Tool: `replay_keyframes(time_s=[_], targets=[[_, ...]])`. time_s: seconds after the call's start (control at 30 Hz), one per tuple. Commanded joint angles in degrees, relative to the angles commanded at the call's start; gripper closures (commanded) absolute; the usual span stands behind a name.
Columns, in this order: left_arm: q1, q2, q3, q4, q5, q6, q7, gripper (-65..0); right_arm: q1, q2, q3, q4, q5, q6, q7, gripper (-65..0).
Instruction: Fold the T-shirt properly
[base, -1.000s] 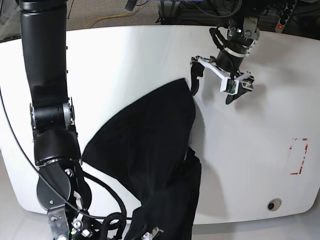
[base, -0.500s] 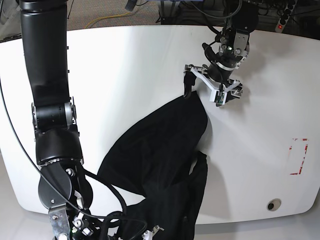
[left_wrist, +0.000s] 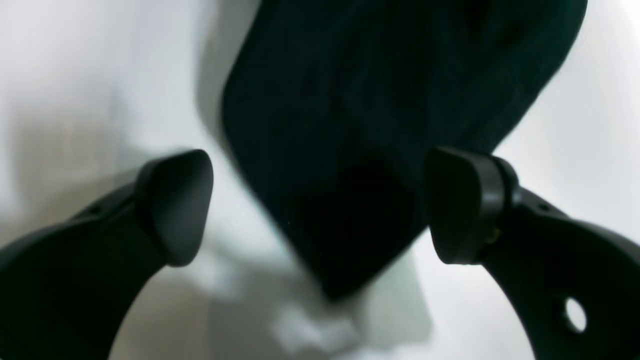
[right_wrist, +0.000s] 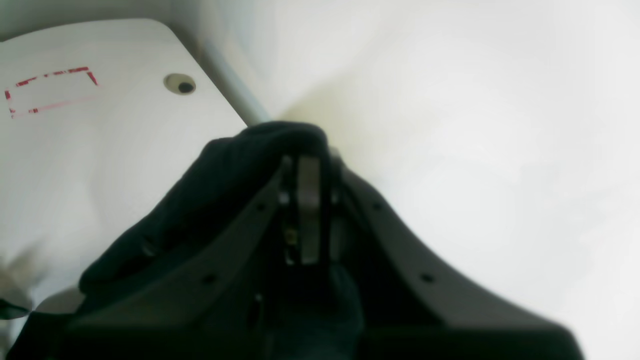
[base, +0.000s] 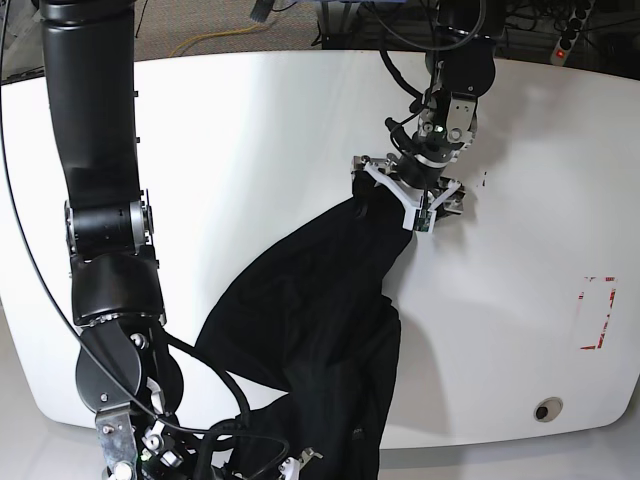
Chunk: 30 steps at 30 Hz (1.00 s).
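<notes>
now straddled by left tool (left_wrist: 320, 205); t-shirt (base: 320, 310) corner between fingers.

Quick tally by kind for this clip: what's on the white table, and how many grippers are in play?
T-shirt, black: 1
Red-outlined rectangle mark: 1
Round hole in the table: 1
Grippers: 2, left gripper open over the cloth, right gripper shut on the cloth
Total: 5

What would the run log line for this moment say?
left gripper: open, jaws straddling shirt corner | right gripper: shut on shirt at table edge | fold: not yet done
</notes>
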Motion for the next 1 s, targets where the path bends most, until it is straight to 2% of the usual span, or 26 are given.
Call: replay_keyframes(time_s=[0.1,0.13,0.17,0.37,0.4,0.47,0.53,0.6,0.7,0.87,1.0], targets=[[-1.23,0.53,1.67,-2.29,0.0,0.0,0.0,-63.7,-0.09,0.0,0.0,0.0,0.0,0.0,0.0,0.0],[-1.58,0.53,1.85,-2.9,0.0,0.0,0.0,-62.6,-0.09,0.09,0.0,0.0,0.0,0.0,0.0,0.0],[-1.85,0.62,1.93,-3.87,0.0,0.0,0.0,-58.6,-0.09,0.09,0.09,0.0,0.0,0.0,0.0,0.0],[-3.43,0.7,1.67,-8.26,-0.09,0.0,0.0,-23.1,-0.09,0.62,0.44,0.0,0.0,0.0,0.0,0.0],[-3.43,0.7,1.58,-8.0,-0.09,0.09,0.0,-14.2,-0.26,0.62,1.32,0.0,-0.09,0.0,0.0,0.0],[-3.25,0.7,1.58,-6.95,-0.09,0.26,0.0,-1.3,-1.14,0.62,2.9,0.0,-0.26,0.0,0.0,0.0],[-2.99,0.44,1.58,-4.84,0.0,0.35,0.09,0.0,-1.49,0.7,4.48,0.0,-0.53,0.0,0.0,0.0],[-2.29,0.18,1.41,-2.11,0.18,0.35,0.18,-1.5,-1.58,1.93,5.01,-0.09,-0.53,0.0,0.0,0.0],[-0.44,-3.16,1.41,2.99,0.18,0.35,0.26,-1.5,-1.93,3.08,5.19,-0.09,-0.44,0.0,0.0,0.0],[-0.18,-7.21,-1.05,12.48,0.0,0.35,7.74,-1.5,-2.29,5.8,6.68,-0.18,-0.62,-0.09,0.0,0.0],[-0.26,-8.88,-5.01,19.08,0.35,0.09,10.11,-1.5,-2.02,6.51,8.26,-2.9,-0.7,-0.09,0.0,0.0]])
